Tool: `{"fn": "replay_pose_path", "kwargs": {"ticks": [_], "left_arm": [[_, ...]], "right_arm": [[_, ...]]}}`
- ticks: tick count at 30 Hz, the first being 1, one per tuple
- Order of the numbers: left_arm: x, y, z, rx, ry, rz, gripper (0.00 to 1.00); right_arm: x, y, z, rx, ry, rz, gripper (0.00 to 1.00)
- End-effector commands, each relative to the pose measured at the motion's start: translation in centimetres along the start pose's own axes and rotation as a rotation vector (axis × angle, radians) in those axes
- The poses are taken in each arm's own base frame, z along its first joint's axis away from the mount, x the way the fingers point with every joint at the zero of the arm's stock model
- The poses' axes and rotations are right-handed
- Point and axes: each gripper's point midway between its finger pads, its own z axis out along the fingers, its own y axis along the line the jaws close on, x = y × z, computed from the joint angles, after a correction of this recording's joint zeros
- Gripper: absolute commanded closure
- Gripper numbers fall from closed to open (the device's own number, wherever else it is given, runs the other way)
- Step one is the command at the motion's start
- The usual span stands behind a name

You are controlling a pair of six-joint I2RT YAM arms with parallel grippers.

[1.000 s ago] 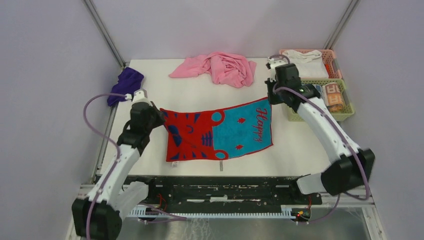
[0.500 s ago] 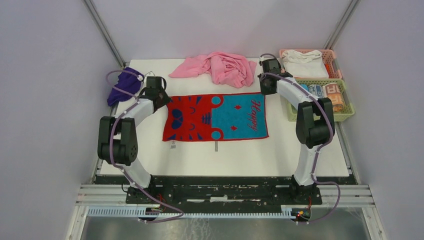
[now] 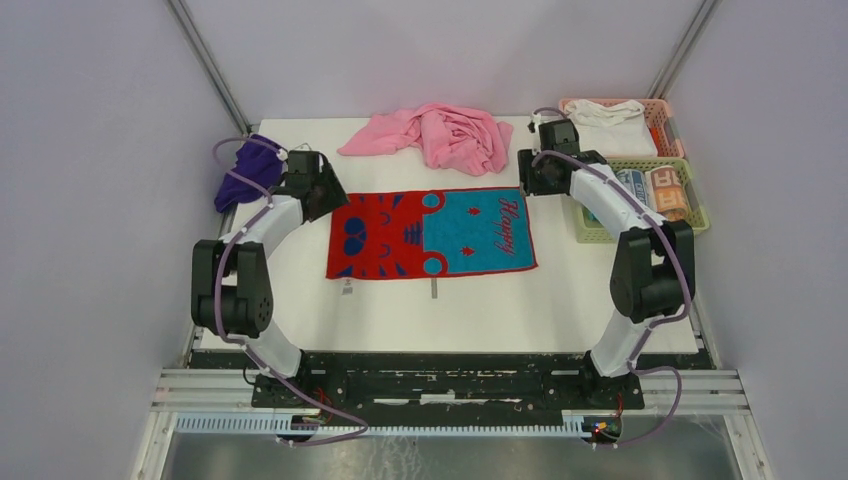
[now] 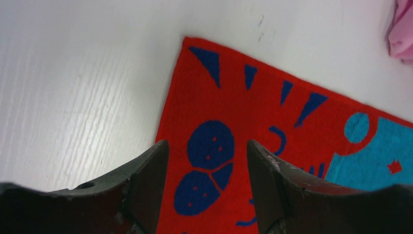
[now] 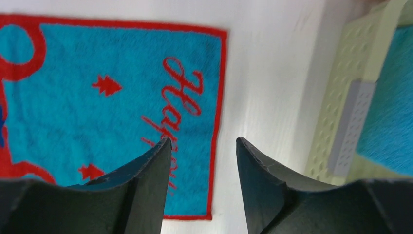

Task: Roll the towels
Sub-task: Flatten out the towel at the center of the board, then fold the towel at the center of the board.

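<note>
As we are looking down from the overhead camera, table [image 3: 560, 300]: a white top is carrying everything below.
Red and teal towel [image 3: 430, 233]: it is lying flat in the middle of the table. Its long axis is running left to right, with the red half pointing toward the left arm and the teal half toward the right arm.
Pink cloth [image 3: 440, 135]: we are seeing it lying crumpled at the far edge, just beyond the flat towel.
Baskets: a green basket [image 3: 590, 232] is sitting at the right edge holding rolled cloths [image 3: 668, 192]. A pink basket [image 3: 610, 101] behind it is holding a white cloth [image 3: 605, 120].
Purple towel [image 3: 250, 170]: it is lying bunched at the far left corner, its long axis unclear to us.
Left gripper [image 4: 207, 146]: its jaws are standing apart with nothing between them, over the towel's far red corner.
Right gripper [image 5: 203, 141]: its jaws are also gaping with nothing held, over the teal end's edge.
Writing: we are reading "Happy" [image 3: 508, 222] in red script on the teal half, running along the short side from far to near.
Tag [image 3: 347, 290]: a small white one is showing at the near edge, too small for us to read.
</note>
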Motion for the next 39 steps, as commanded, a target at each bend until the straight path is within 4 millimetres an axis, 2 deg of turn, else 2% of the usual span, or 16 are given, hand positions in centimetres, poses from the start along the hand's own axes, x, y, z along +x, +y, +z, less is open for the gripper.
{"fn": "replay_pose_path", "kwargs": {"ticks": [1,5,13,18,21,24,27,29,33,36,39], "left_arm": [[4.0,-0.8,-2.2,0.093,0.118,-0.024,0.33],[7.9,0.9,-2.6,0.075,0.185,-0.046,0.33],[14.4,4.4,-3.9,0.004,0.284,-0.119,0.33],[16.5,6.2,-5.9,-0.042,0.295,-0.153,0.31],[15.9,6.7,-7.2,-0.053,0.259,-0.154,0.29],[13.7,6.3,-8.6,-0.045,0.192,-0.139,0.25],[10.1,4.9,-9.4,-0.009,0.111,-0.078,0.22],[7.6,4.3,-9.4,0.000,0.060,-0.006,0.21],[3.7,3.6,-8.3,-0.015,0.028,0.186,0.21],[1.2,3.0,-7.2,-0.027,0.029,0.308,0.21],[-0.5,2.6,-5.9,-0.024,0.044,0.400,0.22]], "right_arm": [[3.2,2.8,-2.5,-0.140,0.054,0.091,0.39],[6.8,3.7,-3.1,-0.195,0.113,0.131,0.35],[13.7,3.6,-3.0,-0.186,0.244,0.190,0.33],[18.1,2.6,-4.2,-0.123,0.339,0.227,0.33],[19.1,2.0,-5.2,-0.092,0.351,0.232,0.32],[18.2,1.6,-6.2,-0.076,0.328,0.215,0.32],[15.1,1.7,-7.2,-0.103,0.239,0.184,0.30],[12.6,2.1,-7.6,-0.138,0.161,0.143,0.24],[8.1,2.3,-7.8,-0.171,0.045,0.058,0.13],[5.3,2.3,-7.2,-0.172,0.003,-0.006,0.11],[2.9,3.6,-6.5,-0.253,-0.019,-0.101,0.12]]}}
